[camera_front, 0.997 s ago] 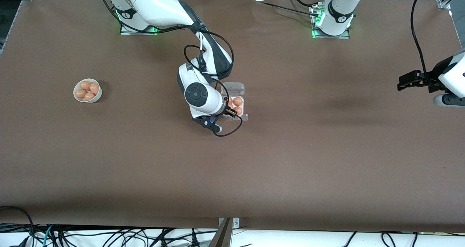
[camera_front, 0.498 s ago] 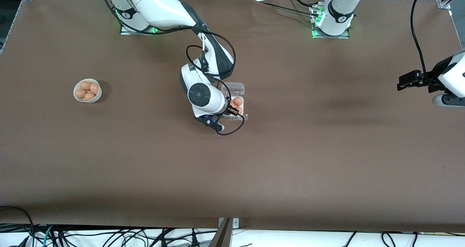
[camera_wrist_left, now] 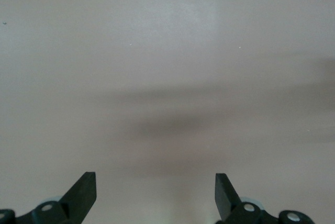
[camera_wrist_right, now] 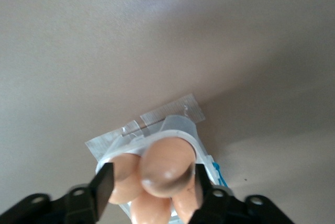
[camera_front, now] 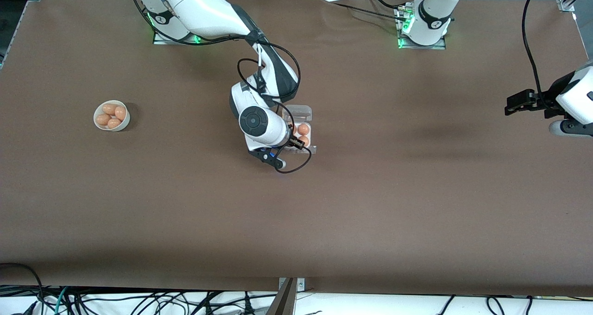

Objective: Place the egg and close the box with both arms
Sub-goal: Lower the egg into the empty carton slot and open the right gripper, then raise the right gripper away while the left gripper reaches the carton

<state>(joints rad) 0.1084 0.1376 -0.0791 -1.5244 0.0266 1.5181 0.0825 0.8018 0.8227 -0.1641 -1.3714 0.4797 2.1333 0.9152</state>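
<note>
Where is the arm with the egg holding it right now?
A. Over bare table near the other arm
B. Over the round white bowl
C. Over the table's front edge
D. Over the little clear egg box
D: the right wrist view shows the egg between the right gripper jaws, directly over the box with eggs already in it.

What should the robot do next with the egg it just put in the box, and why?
Probably lift the right pincer straight up. Its fingers stand on either side of the egg, which sits low in the box among the other eggs. The lid is still open, and the left pincer waits open over the left arm's end of the table.
</note>
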